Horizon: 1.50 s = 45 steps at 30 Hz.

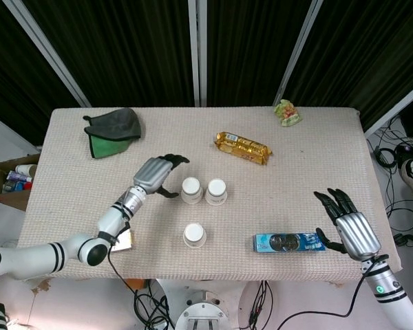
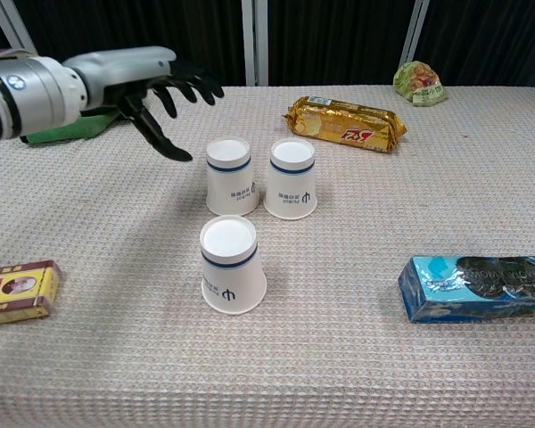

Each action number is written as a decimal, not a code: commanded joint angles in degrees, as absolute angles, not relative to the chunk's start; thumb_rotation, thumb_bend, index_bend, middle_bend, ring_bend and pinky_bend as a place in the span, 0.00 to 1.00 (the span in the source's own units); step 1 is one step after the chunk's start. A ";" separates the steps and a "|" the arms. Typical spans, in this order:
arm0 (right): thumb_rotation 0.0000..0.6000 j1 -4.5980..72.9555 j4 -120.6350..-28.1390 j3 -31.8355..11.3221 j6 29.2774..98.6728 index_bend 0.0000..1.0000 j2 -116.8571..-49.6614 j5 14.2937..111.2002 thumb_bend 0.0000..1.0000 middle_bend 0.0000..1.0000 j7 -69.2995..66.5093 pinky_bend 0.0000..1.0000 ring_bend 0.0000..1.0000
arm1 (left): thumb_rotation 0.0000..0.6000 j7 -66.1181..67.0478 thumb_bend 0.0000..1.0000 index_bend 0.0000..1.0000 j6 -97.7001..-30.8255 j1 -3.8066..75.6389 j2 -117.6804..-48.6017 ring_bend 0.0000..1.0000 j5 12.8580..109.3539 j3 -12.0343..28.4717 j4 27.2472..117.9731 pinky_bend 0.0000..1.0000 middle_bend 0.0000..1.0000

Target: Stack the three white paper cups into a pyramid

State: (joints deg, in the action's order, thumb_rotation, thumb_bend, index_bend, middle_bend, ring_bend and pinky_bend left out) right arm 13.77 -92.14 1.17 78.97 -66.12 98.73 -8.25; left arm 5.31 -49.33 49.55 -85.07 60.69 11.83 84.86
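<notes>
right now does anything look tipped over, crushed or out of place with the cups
Nothing stands out. All three paper cups stand upside down, undented; two sit side by side, the third alone nearer the front edge, not yet stacked.

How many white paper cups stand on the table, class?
3. Two stand upside down side by side mid-table: the left cup and the right cup. The third cup stands alone nearer the front edge. None seems hidden.

Head cam looks steeply down on the whole table (image 1: pixel 69 206). Chest cam sits low, close, facing across it. Both share the cups (image 1: pixel 191 190) (image 2: pixel 231 176).
</notes>
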 commanded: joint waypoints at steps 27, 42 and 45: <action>1.00 52.44 -99.39 -11.60 32.48 0.11 -84.30 76.10 0.18 0.20 19.16 0.09 0.02 | 1.00 2.79 0.08 0.18 -62.98 31.49 -65.97 0.16 68.50 4.36 103.04 0.23 0.18; 1.00 58.40 -98.04 -7.95 35.32 0.25 -87.63 66.53 0.32 0.26 29.90 0.09 0.04 | 1.00 -0.07 0.08 0.18 -63.04 29.76 -66.23 0.16 70.57 5.00 102.01 0.23 0.18; 1.00 58.46 -98.25 -7.33 37.29 0.32 -87.76 65.99 0.35 0.31 30.96 0.10 0.08 | 1.00 -0.45 0.08 0.18 -63.21 29.36 -66.23 0.16 70.87 5.05 101.84 0.23 0.18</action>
State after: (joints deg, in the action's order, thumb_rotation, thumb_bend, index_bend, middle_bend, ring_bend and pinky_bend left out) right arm 58.30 -98.22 -7.73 36.53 -87.58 66.36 30.40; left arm -0.41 -63.17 29.41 -66.22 70.83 5.04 101.89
